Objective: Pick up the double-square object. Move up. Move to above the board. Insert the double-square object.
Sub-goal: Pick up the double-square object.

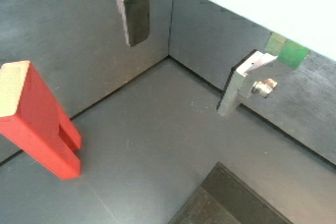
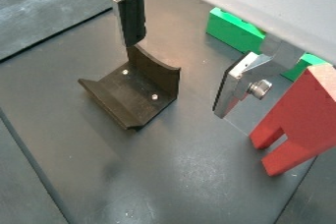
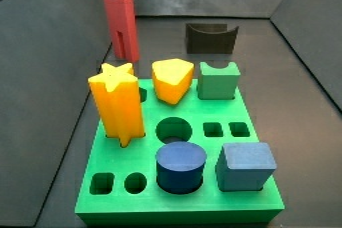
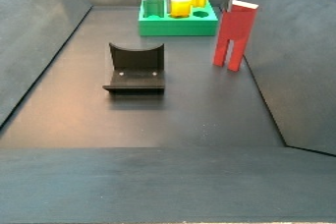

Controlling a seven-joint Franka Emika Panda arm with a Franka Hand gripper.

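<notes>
The double-square object (image 3: 120, 25) is a tall salmon-red block with two legs. It stands upright on the dark floor just behind the green board (image 3: 134, 157). It also shows in a side view (image 4: 235, 35) and in both wrist views (image 1: 39, 120) (image 2: 300, 120). My gripper (image 1: 192, 53) (image 2: 188, 55) is open and empty, hanging above the floor. One finger (image 2: 132, 22) is over the fixture (image 2: 132, 95). The other finger (image 2: 243, 83) is close to the red block, which stands outside the jaws. The gripper is out of view in the side view that looks from the board's front.
The board holds a yellow star prism (image 3: 118, 102), an orange piece (image 3: 171, 80), a duller green notched block (image 3: 218, 80), a blue cylinder (image 3: 181, 165) and a grey-blue cube (image 3: 247, 165). Its round hole (image 3: 174, 129) and paired square holes (image 3: 225, 129) are open. Grey walls enclose the floor.
</notes>
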